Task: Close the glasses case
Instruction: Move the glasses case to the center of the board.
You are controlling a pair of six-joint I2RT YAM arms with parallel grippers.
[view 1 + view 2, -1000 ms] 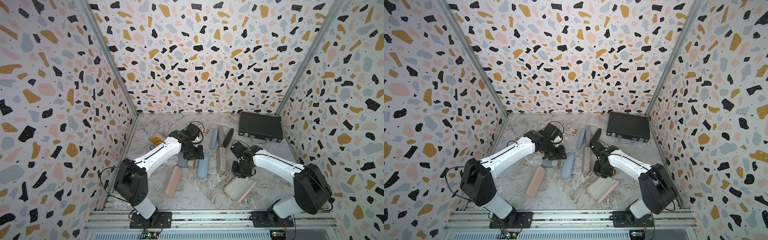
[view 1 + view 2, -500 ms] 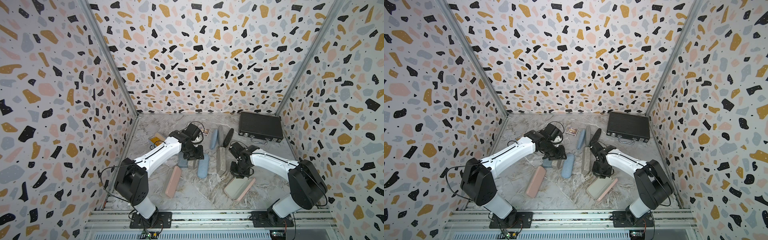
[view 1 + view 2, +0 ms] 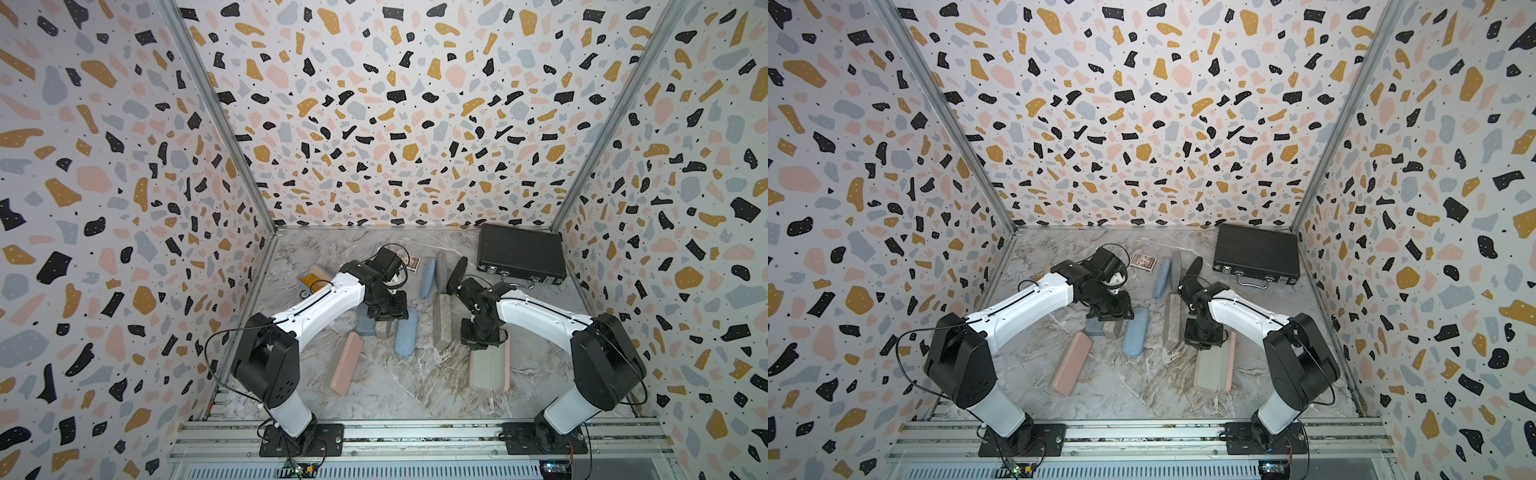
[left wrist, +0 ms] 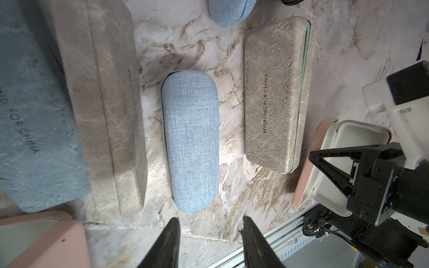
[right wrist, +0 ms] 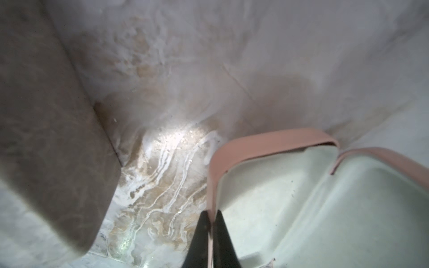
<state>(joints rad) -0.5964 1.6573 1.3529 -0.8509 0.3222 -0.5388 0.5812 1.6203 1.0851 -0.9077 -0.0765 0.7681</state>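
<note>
Right wrist view: right gripper [image 5: 210, 214] is clenching on thin rim of pink hard-shell glasses case [image 5: 301, 208], opened out, pale lining up.
Case posn: is lying flat by right arm, long axis pointing toward aluminium base rail [image 3: 415, 434].
Left gripper [image 4: 210, 222]: jaws are hanging apart, empty, farther off.
Room: grey textured case [image 3: 441, 328] is sitting just beside gripped half; marble tabletop [image 3: 395, 395] is showing bare on opp. side.

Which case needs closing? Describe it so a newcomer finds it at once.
Start at the black briefcase in the back right corner and come forward along the right arm. At its tip lies the case, splayed open with its pale lining up. The other pink case lies well to its left, and only this one has the right fingers pinched on its rim.
</note>
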